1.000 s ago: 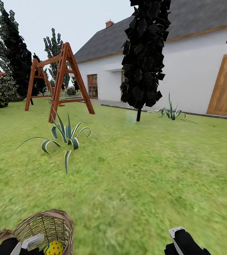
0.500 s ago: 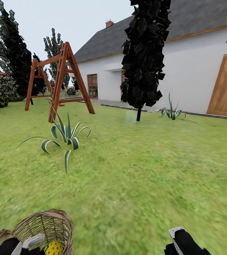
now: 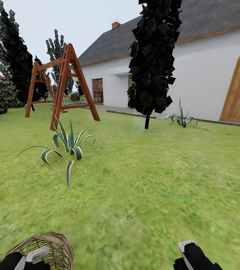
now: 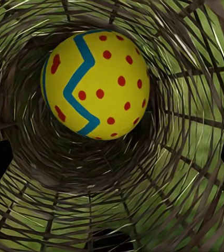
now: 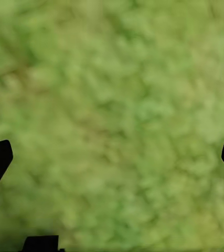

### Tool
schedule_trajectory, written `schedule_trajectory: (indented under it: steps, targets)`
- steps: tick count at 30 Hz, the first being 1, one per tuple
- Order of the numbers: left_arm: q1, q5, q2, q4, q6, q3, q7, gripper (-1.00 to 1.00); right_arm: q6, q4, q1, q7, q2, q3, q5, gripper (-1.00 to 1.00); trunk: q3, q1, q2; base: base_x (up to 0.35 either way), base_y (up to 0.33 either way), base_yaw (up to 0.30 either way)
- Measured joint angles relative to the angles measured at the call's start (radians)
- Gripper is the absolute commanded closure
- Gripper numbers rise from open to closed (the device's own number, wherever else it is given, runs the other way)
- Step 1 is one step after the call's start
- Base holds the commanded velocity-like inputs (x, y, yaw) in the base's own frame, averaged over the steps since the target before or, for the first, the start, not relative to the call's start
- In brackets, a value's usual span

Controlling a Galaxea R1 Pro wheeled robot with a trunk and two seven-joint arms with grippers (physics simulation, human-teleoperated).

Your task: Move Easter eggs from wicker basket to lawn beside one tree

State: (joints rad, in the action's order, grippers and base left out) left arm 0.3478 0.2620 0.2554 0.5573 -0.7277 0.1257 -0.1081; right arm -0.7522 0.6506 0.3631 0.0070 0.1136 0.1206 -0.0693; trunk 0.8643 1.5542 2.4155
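Left hand: fingers apart, inside the wicker basket, above one Easter egg.
Right hand: fingers apart over bare lawn, beside basket.

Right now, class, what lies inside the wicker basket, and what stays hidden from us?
In the left wrist view, one yellow Easter egg with red dots and a blue zigzag lies deep inside the wicker basket. Whatever sits beneath or behind that egg is covered, so further eggs cannot be confirmed.

Wooden swing frame, black conifer, striped agave, white house.
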Motion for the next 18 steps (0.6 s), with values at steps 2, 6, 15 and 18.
schedule_trajectory:
  steps: [2, 6, 15, 18]
  targets:
    - [0.000, 0.000, 0.000, 0.000, 0.000, 0.000, 0.000, -1.00, 0.000, 0.000, 0.000, 0.000, -0.002, 0.001, -0.001, -1.00, 0.000, 0.000, 0.000, 0.001, 0.000, 0.000]
    - [0.000, 0.001, 0.000, 0.000, 0.000, 0.000, 0.000, -1.00, 0.000, -0.001, 0.000, 0.000, -0.003, 0.002, -0.001, -1.00, 0.003, 0.004, 0.007, 0.000, 0.000, 0.000]
    - [0.000, 0.005, 0.002, 0.001, 0.001, 0.008, -0.001, -1.00, 0.000, -0.002, 0.000, 0.000, -0.004, 0.002, 0.000, -1.00, 0.031, 0.038, 0.070, 0.000, 0.000, 0.000]
    - [0.000, 0.006, 0.001, 0.001, 0.002, 0.007, -0.001, -1.00, 0.000, -0.002, 0.000, 0.000, -0.005, 0.003, 0.000, -1.00, 0.041, 0.047, 0.084, 0.000, 0.000, 0.000]
